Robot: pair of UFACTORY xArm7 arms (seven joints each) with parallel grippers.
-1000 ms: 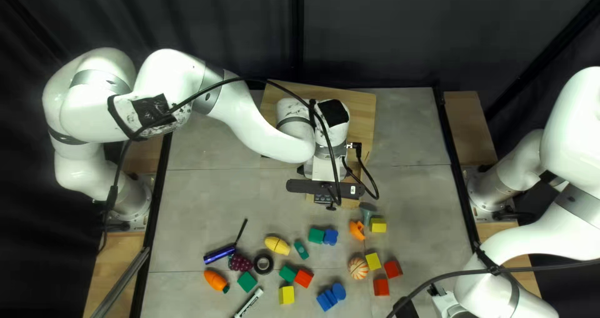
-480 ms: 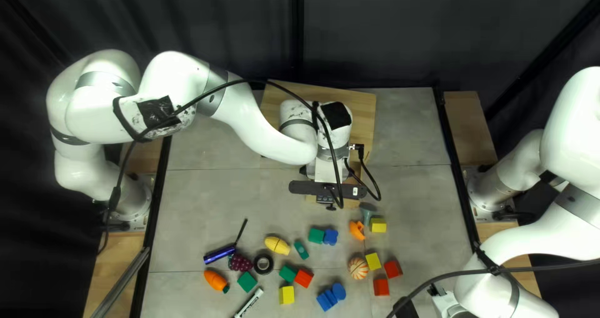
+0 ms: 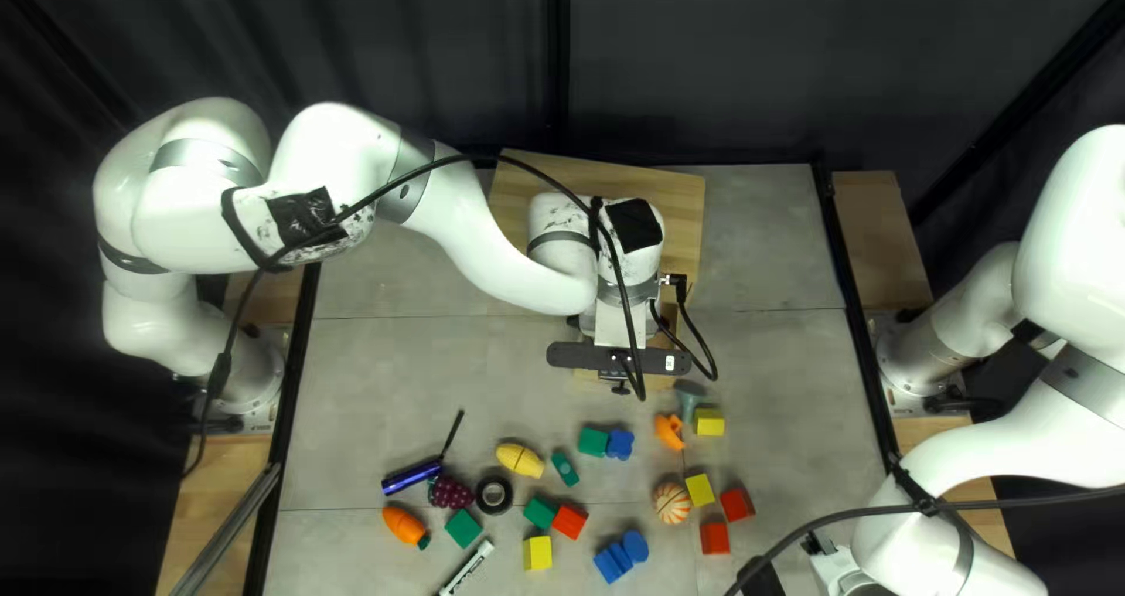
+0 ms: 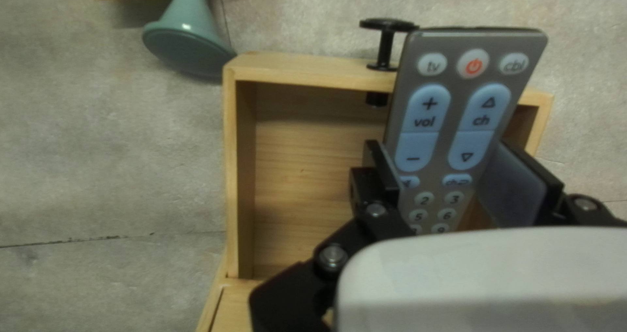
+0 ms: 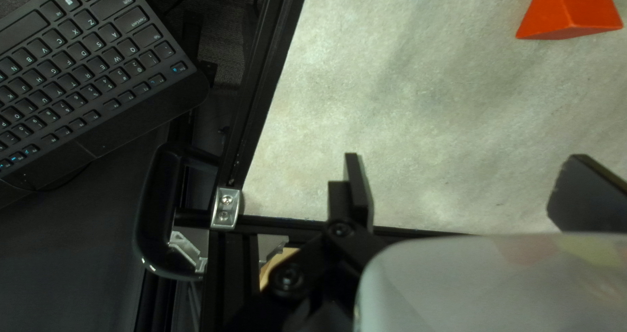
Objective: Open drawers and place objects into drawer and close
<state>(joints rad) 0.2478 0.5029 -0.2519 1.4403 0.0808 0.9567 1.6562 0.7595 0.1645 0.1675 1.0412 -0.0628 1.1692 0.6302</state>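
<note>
Left hand [image 3: 614, 327] seemingly clamped on a remote [image 4: 457, 129] over an open drawer [image 4: 232, 169].
The remote crosses the front wall [image 4: 307, 71] beside its knob [image 4: 385, 45]; a teal piece [image 4: 189, 38] sits nearby, outside. Right hand [image 3: 764, 582]: fingers [image 5: 358, 188] apart.

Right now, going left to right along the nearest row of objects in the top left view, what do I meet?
Orange carrot, green block, yellow block, red block, blue pieces, another red block.

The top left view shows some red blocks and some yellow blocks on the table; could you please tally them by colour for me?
Red blocks: 3
Yellow blocks: 3
Total: 6
</note>
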